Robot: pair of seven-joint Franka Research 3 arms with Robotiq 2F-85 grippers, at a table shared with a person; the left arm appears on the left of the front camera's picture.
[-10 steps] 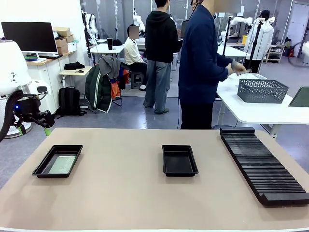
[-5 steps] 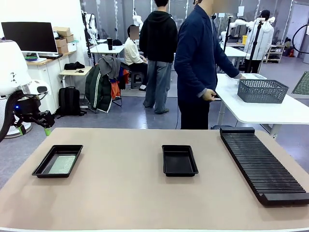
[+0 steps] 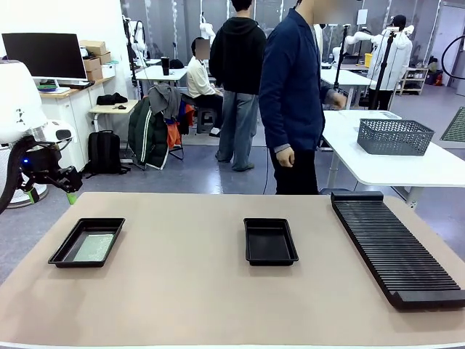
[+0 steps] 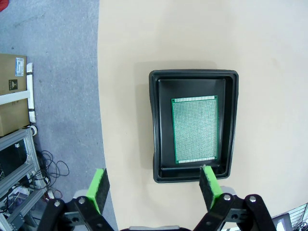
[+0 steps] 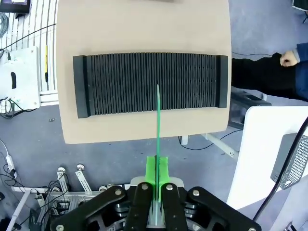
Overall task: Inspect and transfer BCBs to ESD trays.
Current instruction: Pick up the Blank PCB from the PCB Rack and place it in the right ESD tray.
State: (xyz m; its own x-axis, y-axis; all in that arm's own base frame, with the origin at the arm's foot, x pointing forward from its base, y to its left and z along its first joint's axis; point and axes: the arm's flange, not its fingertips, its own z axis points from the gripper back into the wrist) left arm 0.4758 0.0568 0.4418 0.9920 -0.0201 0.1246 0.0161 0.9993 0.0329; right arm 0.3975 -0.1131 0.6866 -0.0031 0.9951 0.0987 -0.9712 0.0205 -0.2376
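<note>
The left gripper (image 3: 54,185) hangs at the far left of the front view, up off the brown table (image 3: 182,305). Its two green fingers (image 4: 98,188) stand wide apart and hold nothing. In the left wrist view, the left gripper (image 4: 154,186) looks straight down at the left tray (image 4: 156,125), which sits near the table's edge. A flat green board (image 4: 194,129) lies inside this black tray, near the middle of the frame, with dark tray floor showing all around it. In the front view the left tray (image 3: 99,220) is at the lower left, and the flat green board (image 3: 96,247) shows pale inside it.

The middle tray (image 3: 270,221) sits in the center of the front view, and I see its bare black floor.

The right gripper (image 5: 158,173) is at the bottom of the right wrist view. Its green pads are pressed tight on a second green board (image 5: 158,125). I see that board from its thin edge, like a green line going up the frame. It crosses in front of the long black rack (image 5: 110,84) far below it. In the front view the long black rack (image 3: 396,247) lies at the right side.

A person (image 3: 290,94) in a dark blue jacket stands behind the table, top center, one hand (image 3: 285,156) hanging down.
</note>
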